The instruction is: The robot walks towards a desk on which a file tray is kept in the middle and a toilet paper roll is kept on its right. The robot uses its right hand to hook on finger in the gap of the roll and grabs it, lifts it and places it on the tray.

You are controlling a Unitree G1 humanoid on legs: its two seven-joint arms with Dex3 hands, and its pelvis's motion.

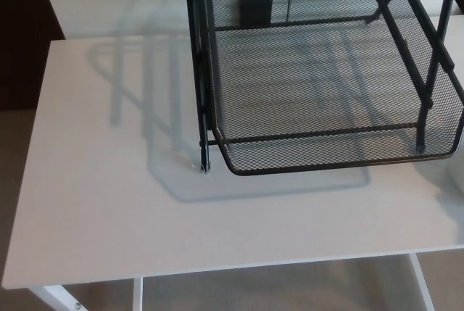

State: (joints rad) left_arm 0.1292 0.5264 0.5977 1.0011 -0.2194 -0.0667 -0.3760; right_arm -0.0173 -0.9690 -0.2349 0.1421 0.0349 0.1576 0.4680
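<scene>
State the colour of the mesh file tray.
The file tray is black, clearest in the head view.

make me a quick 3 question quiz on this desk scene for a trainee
1. True or false: a toilet paper roll already lies in the file tray.
2. Multiple choice: the tray's shadow on the white desk falls toward A) the robot's left, B) the robot's right, C) nowhere, as there is no shadow.
3. Short answer: how many robot hands show in the head view?

Key: 1 false; 2 A; 3 zero.
</scene>
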